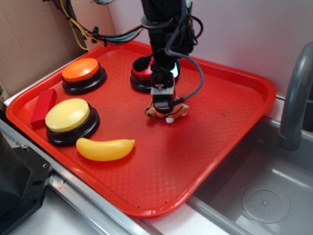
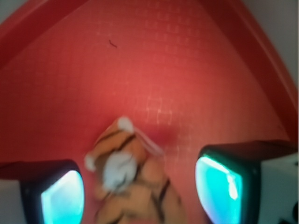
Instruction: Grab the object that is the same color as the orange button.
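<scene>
Nearest the viewer in the exterior view, a yellow plastic banana (image 1: 105, 149) is lying at the near left of the red plastic tray (image 1: 215, 147). Behind it, a round push button with a yellow domed top (image 1: 68, 115) is sitting on its black base, with a red block (image 1: 43, 106) resting just to its left against the tray rim.

At the tray centre, the small plush tiger, orange with black stripes and white paws (image 1: 168, 112), is lying on the tray floor. The black gripper (image 1: 163, 105) is standing directly over it. In the wrist view the two fingers (image 2: 60, 198) are spread apart, one on each side of the plush tiger (image 2: 128, 177), with a visible gap on the right side; the claw is therefore open and not yet clamping.

Handling judgement: the toy is probably light, soft and compressible, not fragile. The fabric should offer good friction, so slipping is unlikely. The fingers should be closing across the torso, the thickest part, rather than on a paw or the head, which could deform and pull free.

Farther back, a round push button with a red domed top (image 1: 142, 74) is partly hidden behind the arm. At the far left, the round push button with an orange domed top (image 1: 82, 70) is giving the colour reference.
</scene>
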Motion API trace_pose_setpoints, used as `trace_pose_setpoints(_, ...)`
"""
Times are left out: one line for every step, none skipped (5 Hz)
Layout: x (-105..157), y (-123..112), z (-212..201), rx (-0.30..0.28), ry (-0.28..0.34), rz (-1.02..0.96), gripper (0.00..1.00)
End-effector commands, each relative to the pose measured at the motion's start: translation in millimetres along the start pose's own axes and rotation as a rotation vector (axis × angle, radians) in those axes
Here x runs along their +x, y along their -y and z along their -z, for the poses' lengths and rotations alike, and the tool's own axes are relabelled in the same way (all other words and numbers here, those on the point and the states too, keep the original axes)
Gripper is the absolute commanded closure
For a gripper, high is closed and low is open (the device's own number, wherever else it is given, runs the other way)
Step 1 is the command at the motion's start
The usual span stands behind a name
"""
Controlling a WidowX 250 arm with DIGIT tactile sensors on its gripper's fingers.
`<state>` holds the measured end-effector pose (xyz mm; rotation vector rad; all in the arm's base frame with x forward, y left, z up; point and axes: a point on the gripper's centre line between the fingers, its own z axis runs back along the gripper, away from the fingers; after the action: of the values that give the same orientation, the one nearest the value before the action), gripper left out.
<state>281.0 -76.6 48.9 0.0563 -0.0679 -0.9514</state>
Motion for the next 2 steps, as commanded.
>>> trace_pose_setpoints(1.0, -6.2, 17.4, -0.053, -0.018, 0.150, 0.00)
trace_pose_setpoints(-3.1, -2.6, 30.0, -0.096, -0.041, 0.219, 0.00)
